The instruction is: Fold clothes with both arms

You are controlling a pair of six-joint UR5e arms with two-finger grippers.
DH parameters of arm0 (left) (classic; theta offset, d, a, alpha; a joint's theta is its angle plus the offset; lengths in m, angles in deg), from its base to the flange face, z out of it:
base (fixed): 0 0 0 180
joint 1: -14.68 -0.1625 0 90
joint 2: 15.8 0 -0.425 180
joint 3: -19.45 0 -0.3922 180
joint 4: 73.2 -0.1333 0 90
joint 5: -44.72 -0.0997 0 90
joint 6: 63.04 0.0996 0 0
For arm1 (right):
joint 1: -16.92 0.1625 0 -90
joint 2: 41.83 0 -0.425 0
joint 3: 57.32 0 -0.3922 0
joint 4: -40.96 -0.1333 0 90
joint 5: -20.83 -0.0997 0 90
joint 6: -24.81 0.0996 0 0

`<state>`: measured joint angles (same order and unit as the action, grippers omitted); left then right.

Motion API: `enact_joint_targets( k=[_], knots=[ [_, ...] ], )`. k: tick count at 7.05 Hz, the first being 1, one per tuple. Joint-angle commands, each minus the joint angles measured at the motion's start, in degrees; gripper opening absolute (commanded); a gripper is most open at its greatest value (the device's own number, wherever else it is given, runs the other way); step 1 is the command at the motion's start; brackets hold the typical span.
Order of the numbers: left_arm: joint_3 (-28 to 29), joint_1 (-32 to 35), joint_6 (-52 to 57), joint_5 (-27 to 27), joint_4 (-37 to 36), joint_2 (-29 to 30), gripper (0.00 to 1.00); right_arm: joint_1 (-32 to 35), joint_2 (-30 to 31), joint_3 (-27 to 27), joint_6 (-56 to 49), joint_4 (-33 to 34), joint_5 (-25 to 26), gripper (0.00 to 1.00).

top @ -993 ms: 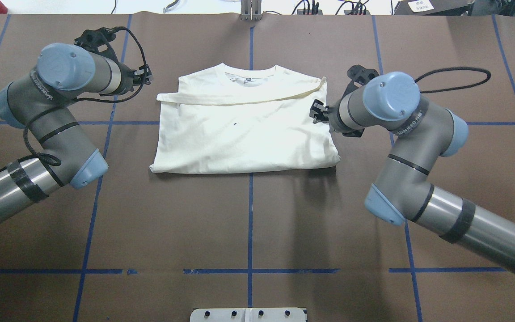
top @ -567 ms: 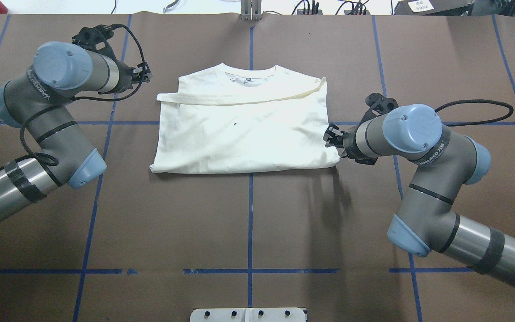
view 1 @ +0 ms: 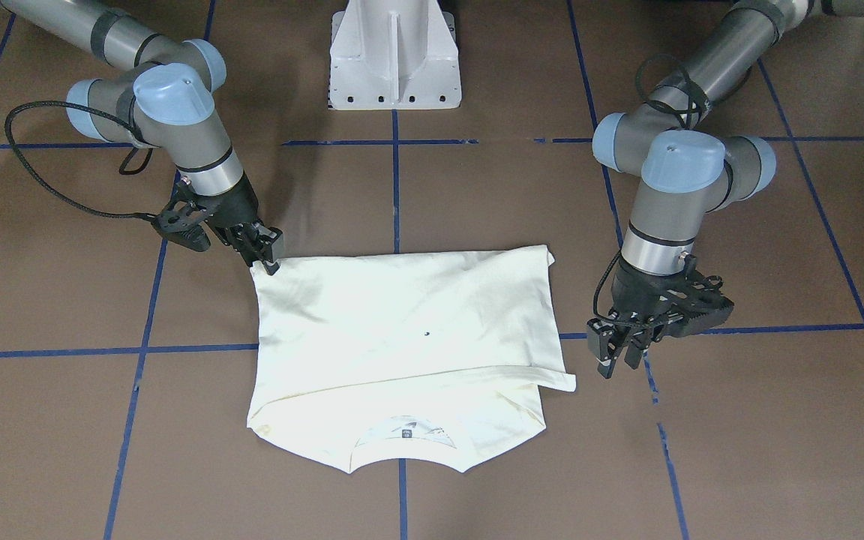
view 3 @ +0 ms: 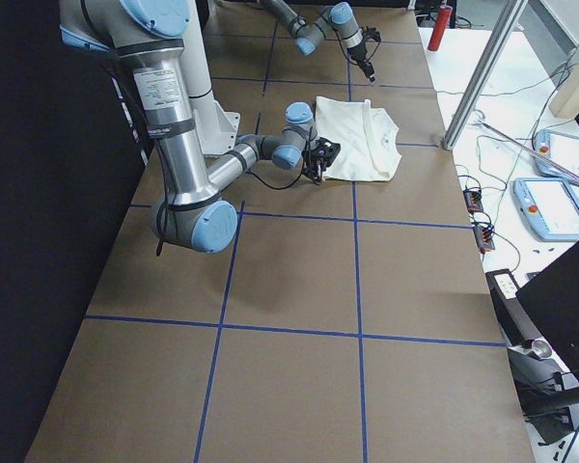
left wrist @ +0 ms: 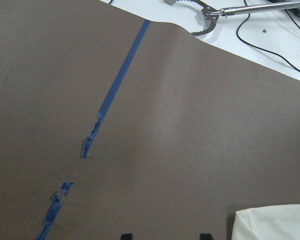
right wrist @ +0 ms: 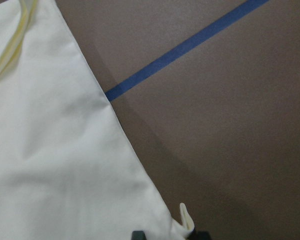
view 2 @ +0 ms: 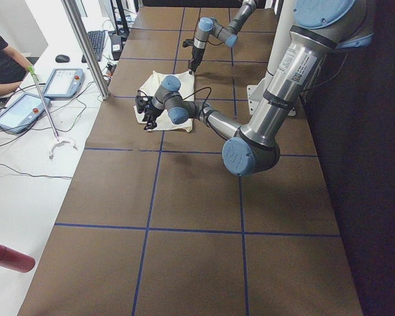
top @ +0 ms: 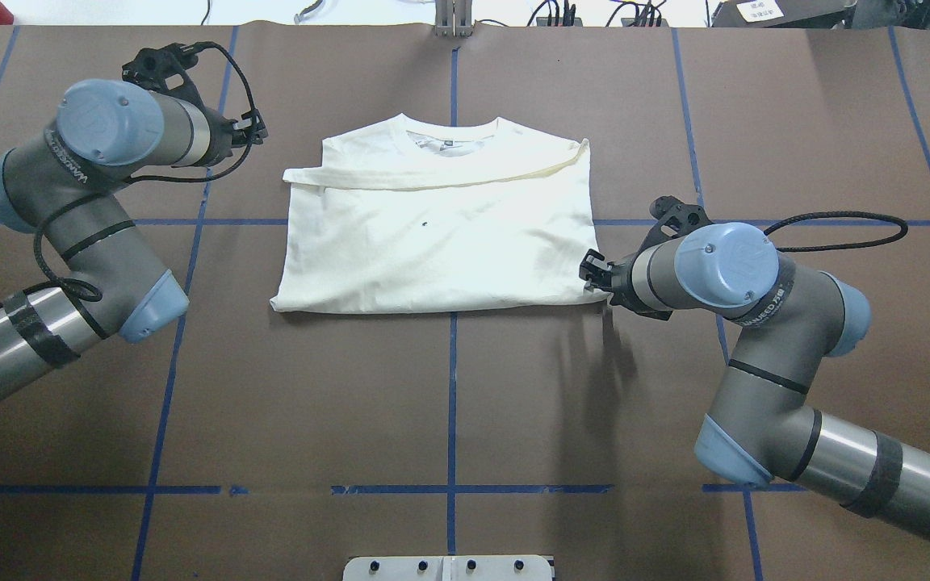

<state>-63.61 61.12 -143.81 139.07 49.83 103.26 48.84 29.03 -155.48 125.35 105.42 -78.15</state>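
Compared with one second ago, my right gripper [view 1: 270,259] has travelled down the side edge of the T-shirt [top: 433,234], from a place beside the folded sleeve [top: 433,179] to the hem-side corner nearest my base; my left gripper [view 1: 617,358] has drawn slightly away from the cloth. The T-shirt lies flat and folded on the table [top: 449,403] between my two grippers, plain side up, collar [top: 449,129] pointing away from me, the sleeve laid as a narrow band across the chest. At my right gripper the corner of the cloth reaches in between the fingertips, which stand apart on either side of it, not yet closed; whether a finger touches the cloth cannot be told. My left gripper is likewise spread and holds nothing; it hangs over bare table just beside the projecting sleeve end, clear of it, with the cloth's edge to its inner side.
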Motion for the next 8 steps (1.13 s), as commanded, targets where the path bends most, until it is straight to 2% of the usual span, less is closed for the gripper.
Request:
enact_joint_targets(
  k=[1,2,3,4,5,6,7,8],
  knots=[
    [0.0,0.23,0.0,-1.09,-0.07,-0.05,0.55,0.16,-0.1,-0.45,0.0,-0.04,-0.42,0.0],
    [0.0,0.23,0.0,-1.8,-0.07,-0.05,0.55,0.33,0.86,-2.28,-0.18,-0.04,-0.77,0.0],
    [0.0,0.23,0.0,-1.8,-0.07,-0.05,0.55,0.25,4.78,-7.78,-0.09,-0.04,-1.03,0.0],
    [-0.09,0.23,0.0,-1.72,-0.07,-0.05,0.55,-2.28,11.26,-15.23,1.48,-0.12,-2.34,0.0],
    [-0.35,0.23,-0.09,-1.63,-0.07,-0.14,0.55,-8.65,18.29,-25.05,7.93,-0.3,-2.27,0.0],
    [-1.83,0.23,-0.18,-1.11,-0.15,-0.14,0.55,-16.81,24.19,-31.15,11.48,-0.3,-2.35,0.0],
    [-5.16,0.06,-0.44,0.2,-0.5,-0.14,0.55,-23.68,24.94,-31.99,13.95,-0.21,-2.7,0.0],
    [-8.15,-0.21,-1.05,5.52,-0.59,-0.66,0.58,-26.62,24.95,-32.18,14.76,-0.3,-2.88,0.0]
  ],
)
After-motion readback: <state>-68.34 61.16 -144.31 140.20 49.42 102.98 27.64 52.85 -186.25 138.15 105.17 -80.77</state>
